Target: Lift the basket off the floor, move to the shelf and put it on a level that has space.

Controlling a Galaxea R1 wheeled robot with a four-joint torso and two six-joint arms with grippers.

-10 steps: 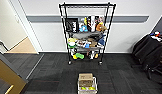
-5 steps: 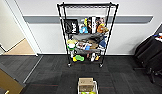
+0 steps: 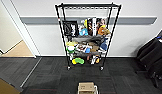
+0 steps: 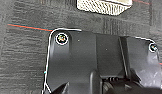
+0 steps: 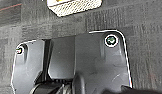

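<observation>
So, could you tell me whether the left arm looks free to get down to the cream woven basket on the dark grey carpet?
Probably yes: the cream woven basket sits on open dark grey carpet, with nothing lying between.

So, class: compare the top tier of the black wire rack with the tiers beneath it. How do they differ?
The top tier looks bare; the lower tiers are crowded with colourful bags, boxes and packets. The top tier sits at the post tops, while the lower tiers are spaced down towards the carpet. Both are black wire levels in the same rack.
</observation>
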